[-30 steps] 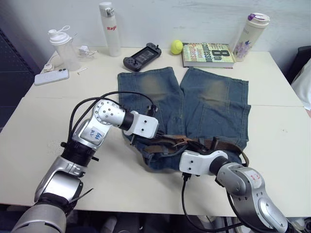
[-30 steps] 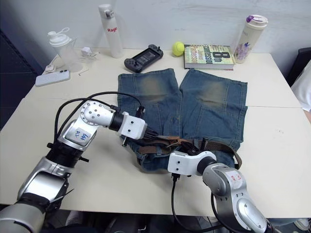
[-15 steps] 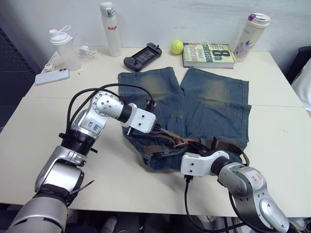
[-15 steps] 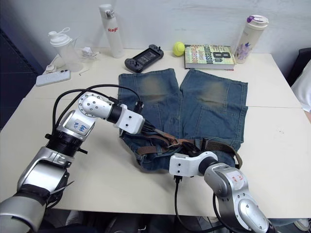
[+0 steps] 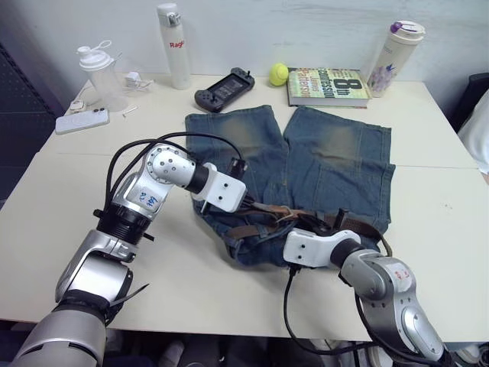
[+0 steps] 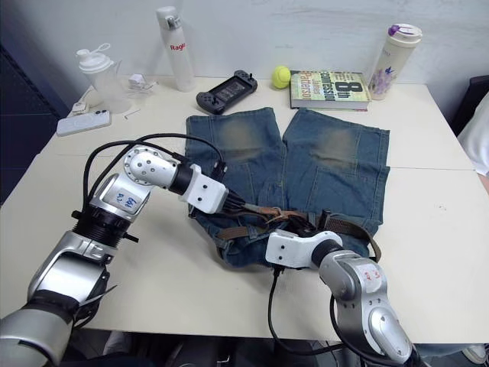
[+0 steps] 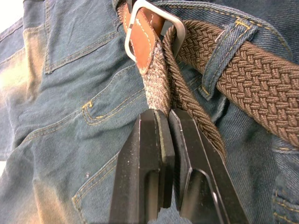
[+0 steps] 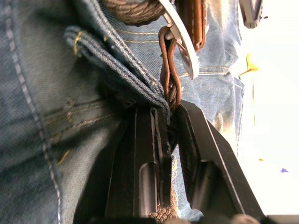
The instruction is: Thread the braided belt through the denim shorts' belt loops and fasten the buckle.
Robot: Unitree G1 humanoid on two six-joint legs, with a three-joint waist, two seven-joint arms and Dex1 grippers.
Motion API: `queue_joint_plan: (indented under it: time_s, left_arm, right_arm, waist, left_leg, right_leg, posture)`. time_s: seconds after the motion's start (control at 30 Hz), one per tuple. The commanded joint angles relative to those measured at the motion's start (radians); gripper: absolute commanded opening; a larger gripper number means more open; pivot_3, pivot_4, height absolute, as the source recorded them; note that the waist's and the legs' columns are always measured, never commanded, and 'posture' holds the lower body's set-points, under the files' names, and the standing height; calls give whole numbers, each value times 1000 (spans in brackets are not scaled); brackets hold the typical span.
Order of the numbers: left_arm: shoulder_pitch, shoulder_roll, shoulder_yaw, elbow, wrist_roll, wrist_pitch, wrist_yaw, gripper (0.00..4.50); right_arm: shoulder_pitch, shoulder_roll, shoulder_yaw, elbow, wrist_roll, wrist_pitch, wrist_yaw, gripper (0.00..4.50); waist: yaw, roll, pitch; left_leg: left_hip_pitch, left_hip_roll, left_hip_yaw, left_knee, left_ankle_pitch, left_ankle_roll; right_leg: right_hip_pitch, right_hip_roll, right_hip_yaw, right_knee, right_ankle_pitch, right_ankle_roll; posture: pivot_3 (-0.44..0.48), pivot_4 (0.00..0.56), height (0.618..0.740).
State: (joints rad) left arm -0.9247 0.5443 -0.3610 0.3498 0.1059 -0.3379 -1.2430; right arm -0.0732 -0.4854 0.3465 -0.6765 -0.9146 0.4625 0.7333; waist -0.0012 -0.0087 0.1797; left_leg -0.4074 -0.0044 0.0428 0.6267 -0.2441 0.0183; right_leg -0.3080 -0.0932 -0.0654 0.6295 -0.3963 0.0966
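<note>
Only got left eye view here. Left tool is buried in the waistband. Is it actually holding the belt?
Observer: Yes. In the left wrist view the left tool is shut on the braided belt, close to the silver buckle.
Operator: Belt through any loop yet?
Observer: One belt loop crosses over the strap right beside the buckle.
Operator: Right tool?
Observer: In the right wrist view the right tool pinches the strap edge-on, with a fold of the denim shorts against one finger.
</note>
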Motion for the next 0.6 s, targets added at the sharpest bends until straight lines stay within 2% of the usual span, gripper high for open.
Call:
queue_joint_plan:
  time_s: [0.03,0.37,0.6]
  left_arm:
    - [-35,7,27,-40,-7,16,16,0]
    - [-44,43,25,-39,-4,-10,9,0]
    - [-69,36,14,-14,2,-46,7,0]
  right_arm:
    - [-27,14,-15,-21,-29,-21,-10,32]
    - [-80,5,-9,20,-33,-105,2,32]
    - [-106,-18,-15,48,-21,-165,12,32]
  waist:
    - [0,0,0]
    - [-1,0,0]
    - [-1,0,0]
  left_leg:
    - [0,0,0,0,0,0]
    - [0,0,0,0,0,0]
    - [0,0,0,0,0,0]
  right_leg:
    - [0,0,0,0,0,0]
    - [0,0,0,0,0,0]
    - [0,0,0,0,0,0]
  posture:
    - [0,150,740]
    - [0,150,740]
    - [0,150,740]
